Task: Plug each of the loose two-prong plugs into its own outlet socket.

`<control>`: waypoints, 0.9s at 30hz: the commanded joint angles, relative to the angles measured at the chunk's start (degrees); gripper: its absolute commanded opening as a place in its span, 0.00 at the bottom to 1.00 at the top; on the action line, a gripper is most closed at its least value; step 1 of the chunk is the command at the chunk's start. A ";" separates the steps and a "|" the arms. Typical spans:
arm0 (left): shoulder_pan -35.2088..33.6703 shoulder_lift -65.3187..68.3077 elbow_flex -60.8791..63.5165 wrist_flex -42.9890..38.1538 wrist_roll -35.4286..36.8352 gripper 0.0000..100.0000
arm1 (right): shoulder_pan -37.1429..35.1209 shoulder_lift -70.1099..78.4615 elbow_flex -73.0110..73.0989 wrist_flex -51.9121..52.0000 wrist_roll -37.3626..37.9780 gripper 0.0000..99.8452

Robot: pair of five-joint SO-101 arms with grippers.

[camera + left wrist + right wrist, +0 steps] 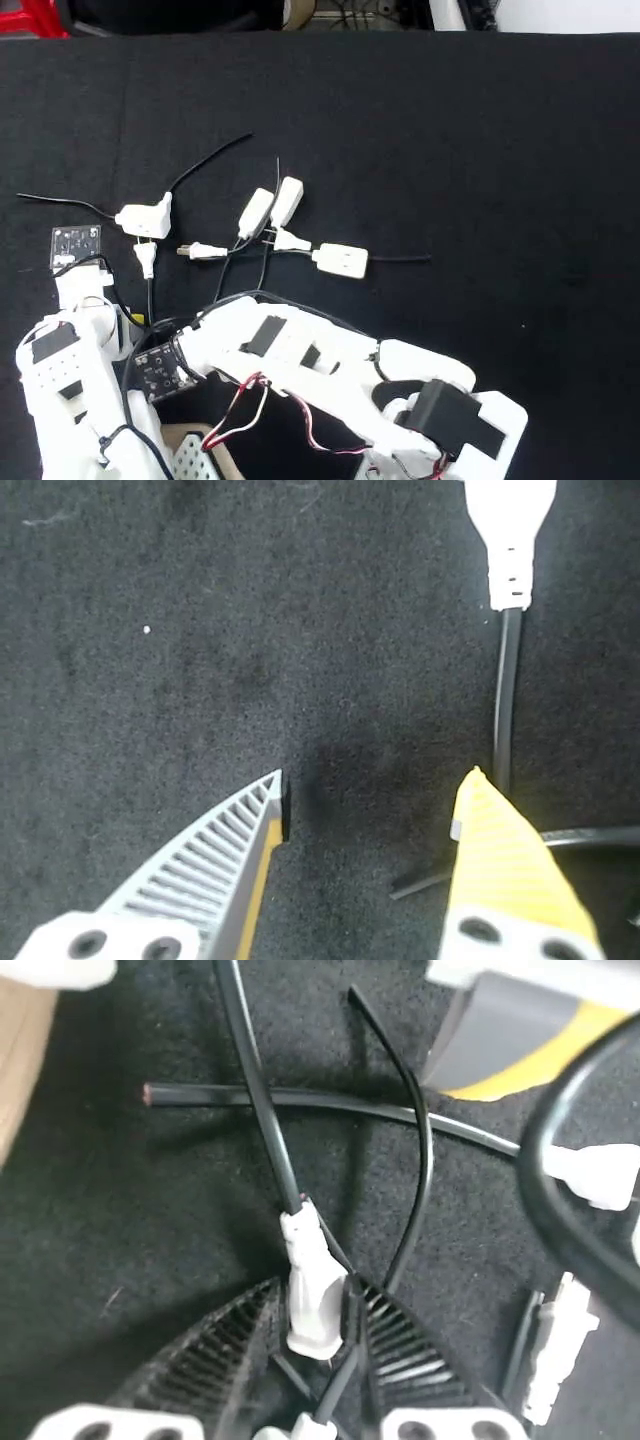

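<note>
Got the grip itself from the right wrist view: right gripper [320, 1295] pinched on a small white plug [312, 1300], one ribbed finger at each side; followed its black cable [262, 1100] up to the top of that frame, crossed there by a second cable [300, 1097] with a cut end at upper left; noted a grey-and-yellow finger [500, 1045] of the other arm at upper right.

Got from the left wrist view the left gripper [376, 780] spread wide over bare cloth, nothing between the fingers; saw a loose plug [510, 535] at upper right of that frame, apart from the gripper, its cord [508, 690] running down past the yellow finger.

Got the layout from the high view: left socket [147, 216] at centre left with a lower plug [146, 258] just beneath; middle socket [255, 212] and tilted socket [287, 200] side by side at centre; flat plug [200, 251] and small plug [287, 240] below them; right socket [340, 260] just right of those.

Found the far table edge [400, 33] along the top; saw wide open cloth across the right half and upper band; saw left arm [70, 370] and right arm [330, 370] crowded together in the lower left and lower centre, cables tangled ahead of them.
</note>
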 commanded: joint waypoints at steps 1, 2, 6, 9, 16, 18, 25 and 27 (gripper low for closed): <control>-0.13 -0.70 -0.31 -0.79 0.53 0.27 | 0.79 0.22 -2.59 0.09 0.44 0.09; -0.13 -0.70 -0.31 -0.70 0.53 0.27 | 0.97 0.48 -2.68 -0.18 0.53 0.07; -0.04 -0.70 -0.31 -0.62 0.53 0.27 | 1.32 1.63 -2.77 -1.85 0.53 0.02; -0.04 -0.70 -0.31 -0.62 0.53 0.27 | 1.76 2.07 -3.74 -1.49 0.35 0.01; 0.13 -0.70 -0.22 -0.97 0.53 0.27 | 2.55 -1.54 -3.74 1.93 -0.53 0.01; 0.13 -0.70 -0.22 -0.97 0.53 0.27 | 2.55 -5.14 -3.47 5.10 -0.62 0.01; 0.13 -0.70 -0.22 -0.97 0.53 0.27 | 2.73 -20.70 -3.91 21.27 -2.29 0.01; 0.13 -0.70 -0.22 -0.97 0.53 0.27 | 3.52 -24.75 -4.26 24.35 -5.01 0.01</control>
